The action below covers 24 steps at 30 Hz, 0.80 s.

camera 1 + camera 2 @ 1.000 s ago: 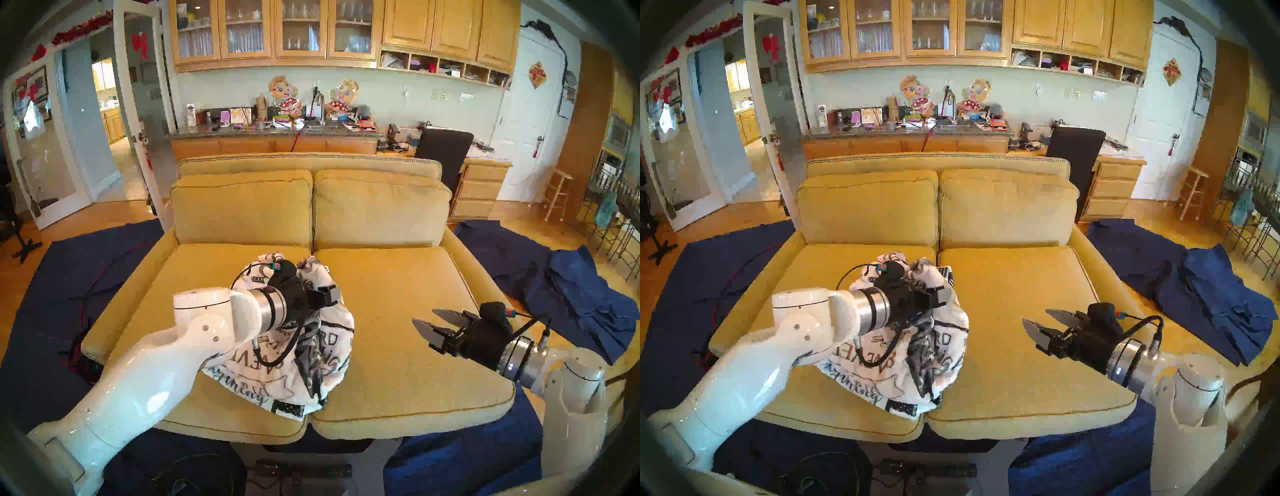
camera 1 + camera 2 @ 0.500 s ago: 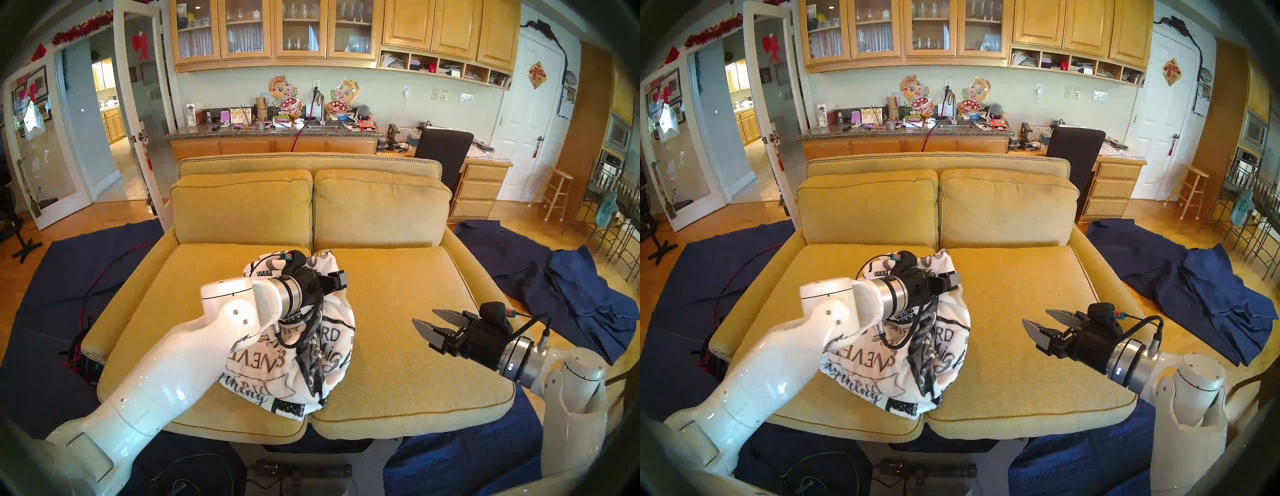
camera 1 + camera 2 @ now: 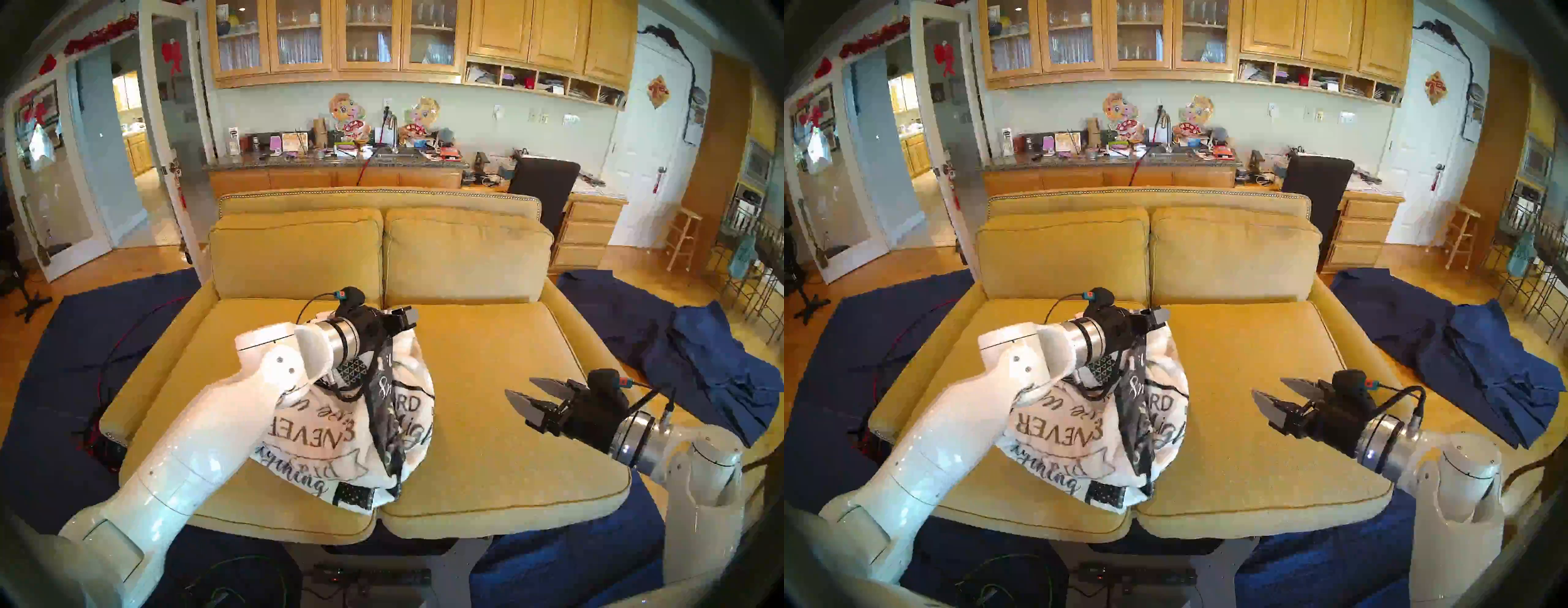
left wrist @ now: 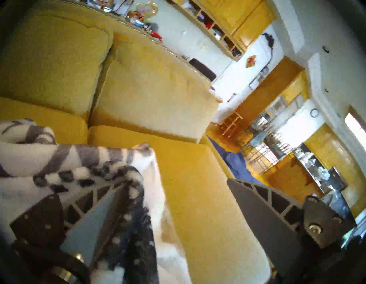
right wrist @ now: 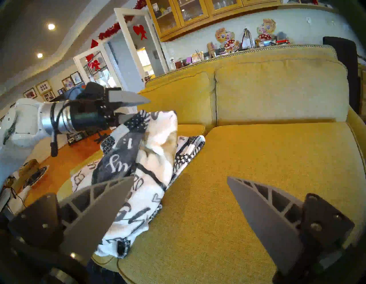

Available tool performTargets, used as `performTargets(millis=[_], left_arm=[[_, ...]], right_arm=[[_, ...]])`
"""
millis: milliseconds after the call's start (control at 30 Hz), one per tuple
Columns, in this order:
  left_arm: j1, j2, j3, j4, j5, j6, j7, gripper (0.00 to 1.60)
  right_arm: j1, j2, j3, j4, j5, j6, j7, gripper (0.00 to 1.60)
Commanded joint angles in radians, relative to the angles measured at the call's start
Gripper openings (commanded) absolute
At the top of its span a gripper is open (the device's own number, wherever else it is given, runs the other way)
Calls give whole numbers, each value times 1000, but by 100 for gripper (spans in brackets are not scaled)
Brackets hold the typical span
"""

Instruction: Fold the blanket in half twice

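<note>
The blanket [image 3: 339, 437] is a crumpled white fleece heap with black lettering and checkered patches, lying across the seam of the two seat cushions. It also shows in the head right view [image 3: 1081, 441] and the right wrist view [image 5: 150, 158]. My left gripper [image 3: 403, 322] is above the heap's far top with its jaws apart. In the left wrist view [image 4: 173, 182] a fold of blanket [image 4: 39, 158] drapes over one finger [image 4: 95, 208] and hangs lifted from it. My right gripper [image 3: 519, 387] is open and empty, hovering over the right cushion to the blanket's right.
The yellow sofa [image 3: 500, 424] has two seat cushions and two back cushions [image 3: 466, 250]. Dark navy cloths [image 3: 700, 361] lie on the floor at both sides. Cables and a power strip [image 3: 369, 577] lie on the floor in front.
My left gripper has risen and moved toward the sofa back, pulling the top of the blanket up with it. The right arm has not moved.
</note>
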Motion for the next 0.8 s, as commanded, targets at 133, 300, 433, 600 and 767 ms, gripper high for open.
performTargets(millis=[133,300,433,600,767], left_arm=[[140,180,-84,-202,-30,53,-119,160],[152,193,-132,-207,-34,36,-132,160],[179,198,-170,-268,15,0,-52,160],[173,182,-173,-295,100,-37,58,160],[211,204,-187,-359,137,-8,176,160]], right_arm=[[14,-3,5,-26,11,-3,2,160],[14,-3,5,-26,11,-3,3,160],[14,-3,5,-26,10,-3,3,160],[14,-3,5,-26,10,-3,3,160],[14,-4,5,-27,11,-3,3,160]])
